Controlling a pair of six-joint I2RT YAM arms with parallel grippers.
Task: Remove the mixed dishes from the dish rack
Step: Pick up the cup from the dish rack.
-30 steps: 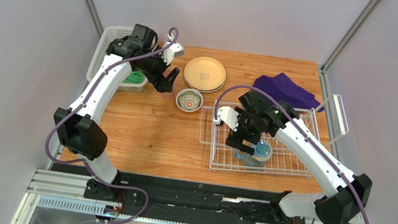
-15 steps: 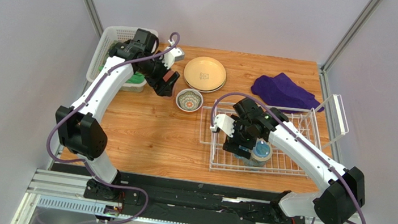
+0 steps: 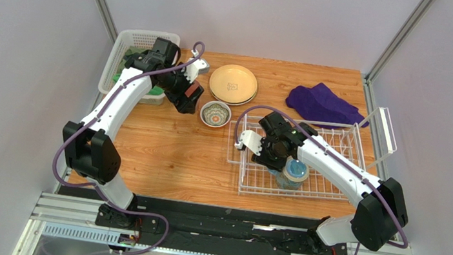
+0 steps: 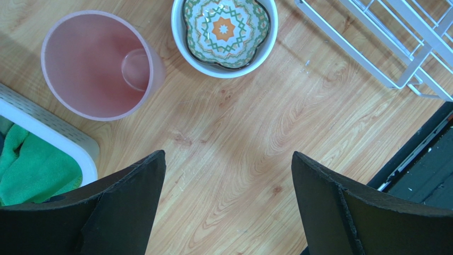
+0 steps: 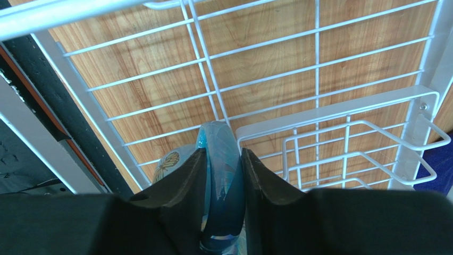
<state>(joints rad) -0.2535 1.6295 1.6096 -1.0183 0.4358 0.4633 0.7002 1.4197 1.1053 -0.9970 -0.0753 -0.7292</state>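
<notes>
Right wrist view shows the right gripper (image 5: 222,155) clamped on the blue handle (image 5: 217,138) of the mug (image 5: 171,159), low in the dish rack (image 5: 329,112). Best is to lift straight up and slowly, so the mug does not catch on the rack. The left gripper (image 4: 227,159) is apart.

Soft, even light is falling from overhead, and the table (image 3: 174,153) is showing bright and warm without hard glare. The arms are throwing only faint, blurred shadows onto the wood. In the left wrist view the left fingers (image 4: 127,212) are looming dark and slightly soft at the bottom edge, while the pink tumbler cup (image 4: 101,64) is glowing translucent. In the right wrist view the right fingers (image 5: 175,212) are sitting in deep shadow, out of focus (the dish rack (image 5: 317,106) wires beyond are reading sharp), and a pale sheen is running along the handle of the blue-handled mug (image 5: 217,151).
</notes>
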